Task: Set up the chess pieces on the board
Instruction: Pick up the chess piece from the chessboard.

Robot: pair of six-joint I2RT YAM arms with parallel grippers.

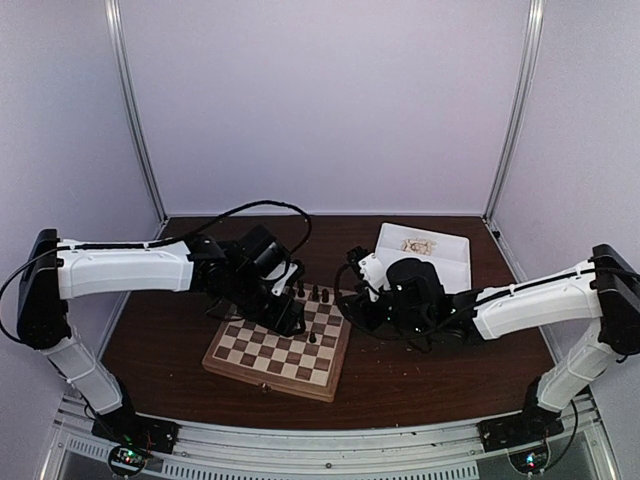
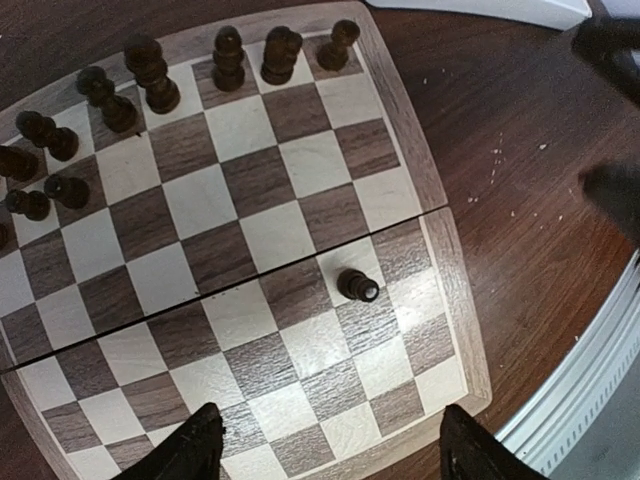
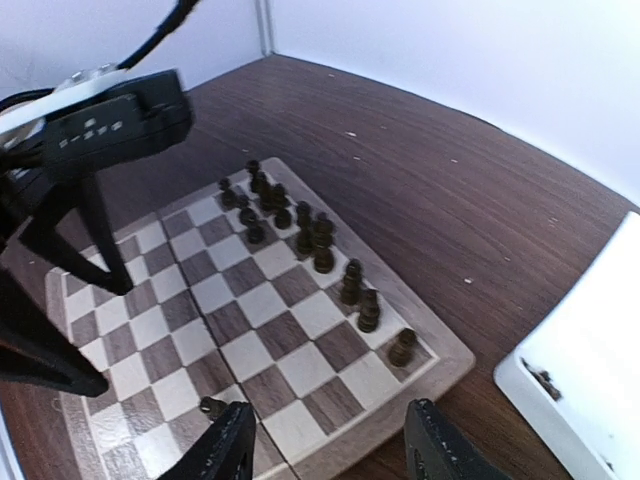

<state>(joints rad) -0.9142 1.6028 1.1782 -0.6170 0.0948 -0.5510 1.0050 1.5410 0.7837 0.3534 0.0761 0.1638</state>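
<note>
Board [image 1: 270, 365], chess pieces [image 2: 160, 95] far rows, L tool [image 2: 335, 445] above, white tray [image 1: 450, 265] nr

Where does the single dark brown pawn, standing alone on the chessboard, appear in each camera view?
Top external: the dark brown wooden pawn stands right of centre on the checked wooden chessboard.
Left wrist: near the picture's centre.
Right wrist: bottom edge, left of centre.
Shared landmark: the row of dark pieces along one board edge.

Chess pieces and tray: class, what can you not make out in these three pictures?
Top view: the left arm covers the far-left corner of the board; pieces there hidden.
Left wrist view: chess pieces cut off by the left edge.
Tray: contents too small from above; right wrist view shows only a corner.
</note>
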